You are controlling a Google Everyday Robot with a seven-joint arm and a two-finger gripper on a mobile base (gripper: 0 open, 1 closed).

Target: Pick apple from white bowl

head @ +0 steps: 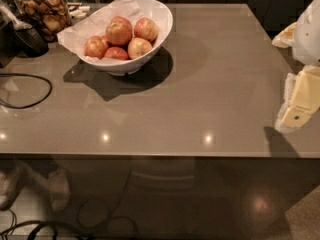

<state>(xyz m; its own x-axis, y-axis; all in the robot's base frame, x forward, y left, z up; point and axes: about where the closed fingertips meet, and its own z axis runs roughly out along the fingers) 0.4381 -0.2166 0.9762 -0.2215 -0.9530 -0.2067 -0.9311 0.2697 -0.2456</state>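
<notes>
The white bowl (161,20) stands at the back left of the grey table (200,84). It is lined with crumpled white paper (95,20) and holds several red-orange apples. The largest apple (119,32) sits on top in the middle, with others around it (146,28) (139,47) (95,46). My gripper (299,101), a pale yellow and white piece, is at the right edge of the view over the table's right side. It is far from the bowl and holds nothing that I can see.
A glass jar of brown snacks (44,10) stands at the back left behind the bowl. A black object (29,40) sits next to it. A black cable (30,91) loops over the table's left side. The table's front edge runs across the lower view.
</notes>
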